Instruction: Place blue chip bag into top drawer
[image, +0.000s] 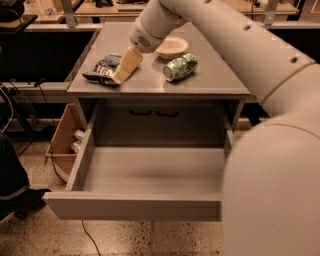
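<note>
The blue chip bag (103, 69) lies on the left part of the cabinet top, dark blue foil with white lettering. My gripper (121, 75) hangs from the white arm that comes in from the upper right, and its pale tan fingers (127, 64) hang above the bag's right edge, covering part of it. The top drawer (135, 205) is pulled wide open below the cabinet top, and its grey inside holds nothing that I can see.
A green soda can (180, 66) lies on its side right of the gripper, with a shallow cream bowl (172, 47) behind it. A cardboard box (65, 142) with cans stands on the floor left of the drawer. My arm fills the right side.
</note>
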